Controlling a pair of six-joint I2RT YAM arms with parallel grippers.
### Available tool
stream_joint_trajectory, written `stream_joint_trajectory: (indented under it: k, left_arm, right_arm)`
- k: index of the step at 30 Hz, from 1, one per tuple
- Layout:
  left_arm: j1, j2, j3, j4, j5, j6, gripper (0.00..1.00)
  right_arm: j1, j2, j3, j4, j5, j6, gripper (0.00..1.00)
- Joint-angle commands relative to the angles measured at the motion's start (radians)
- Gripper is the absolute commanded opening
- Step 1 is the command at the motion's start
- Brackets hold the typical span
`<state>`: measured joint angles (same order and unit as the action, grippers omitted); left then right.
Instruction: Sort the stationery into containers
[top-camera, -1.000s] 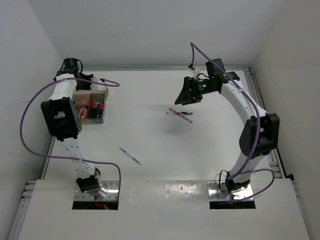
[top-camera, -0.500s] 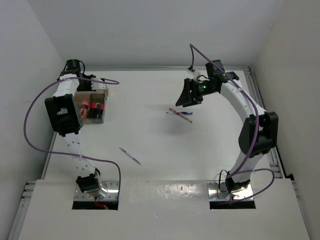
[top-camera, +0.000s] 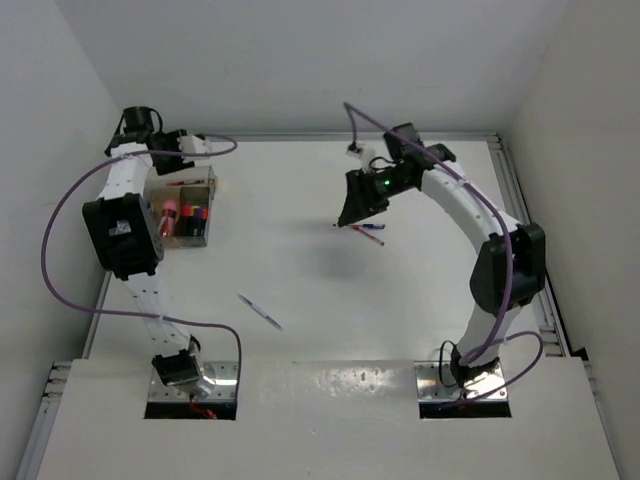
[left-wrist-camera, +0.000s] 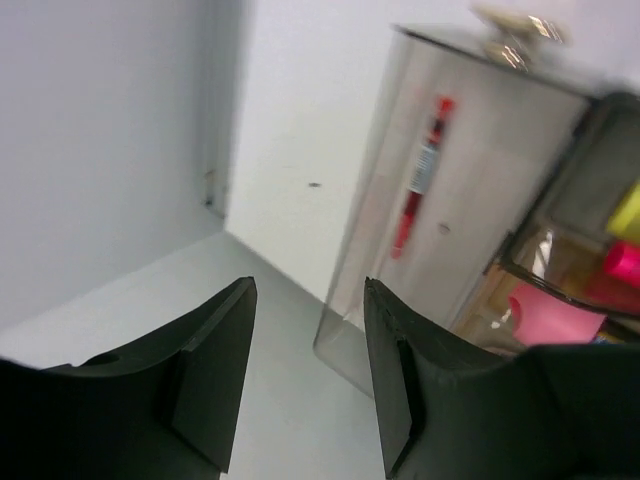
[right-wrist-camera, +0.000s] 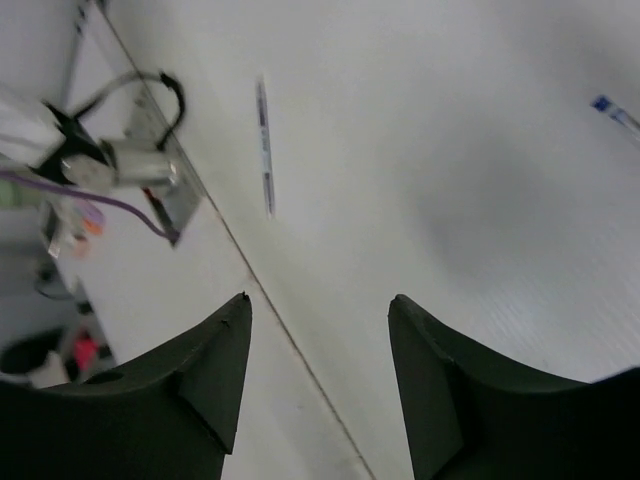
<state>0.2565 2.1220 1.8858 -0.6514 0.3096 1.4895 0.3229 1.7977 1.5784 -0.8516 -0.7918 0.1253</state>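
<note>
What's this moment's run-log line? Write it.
left fingers open beside tan-and-smoky organiser box | thin red pen inside smoky compartment | right fingers open near red and blue pens | thin silver pen on white table

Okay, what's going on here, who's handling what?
Pens are being sorted into the organiser at the far left of the table. The left gripper hangs open and empty beside it, and a red pen lies in its smoky compartment. The right gripper, also open and empty, hovers above the red and blue pens. A silver pen lies loose nearer the bases.
</note>
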Motion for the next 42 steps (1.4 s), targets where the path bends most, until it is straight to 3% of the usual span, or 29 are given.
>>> stream_joint_trajectory:
  k: [1, 2, 4, 5, 8, 11, 19, 25, 30, 36, 42]
  left_arm:
    - [0.000, -0.249, 0.038, 0.160, 0.167, -0.390, 0.53]
    - [0.003, -0.320, 0.023, 0.194, 0.155, -0.610, 0.54]
    - [0.038, -0.428, -0.029, 0.240, 0.144, -0.797, 0.56]
    - [0.061, -0.462, -0.049, 0.246, 0.160, -0.960, 0.58]
    - [0.154, -0.609, -0.170, 0.297, 0.216, -1.255, 0.66]
    - [0.227, -0.740, -0.298, 0.331, 0.316, -1.414, 0.67]
    - [0.271, -0.993, -0.562, 0.444, 0.339, -1.597, 0.69]
    - [0.279, -1.042, -0.576, 0.434, 0.347, -1.615, 0.69]
    - [0.282, -1.076, -0.577, 0.404, 0.353, -1.582, 0.70]
    - [0.282, -1.085, -0.585, 0.406, 0.349, -1.585, 0.71]
    - [0.280, -1.094, -0.602, 0.407, 0.344, -1.580, 0.71]
  right_arm:
    - [0.188, -0.014, 0.006, -0.021, 0.144, -0.148, 0.56]
    - [0.227, -0.035, -0.044, 0.006, 0.220, -0.145, 0.56]
    - [0.346, -0.050, -0.093, 0.110, 0.299, -0.133, 0.56]
    - [0.381, -0.052, -0.142, 0.146, 0.345, -0.101, 0.56]
    - [0.513, -0.023, -0.187, 0.291, 0.485, -0.010, 0.56]
    - [0.579, 0.014, -0.199, 0.351, 0.620, 0.054, 0.56]
    - [0.757, 0.187, -0.084, 0.369, 0.789, 0.030, 0.58]
    - [0.841, 0.273, 0.014, 0.344, 0.789, 0.017, 0.58]
    - [0.843, 0.322, 0.046, 0.333, 0.789, 0.011, 0.55]
    - [0.843, 0.390, 0.094, 0.316, 0.786, -0.015, 0.44]
    - [0.843, 0.425, 0.107, 0.327, 0.813, -0.038, 0.43]
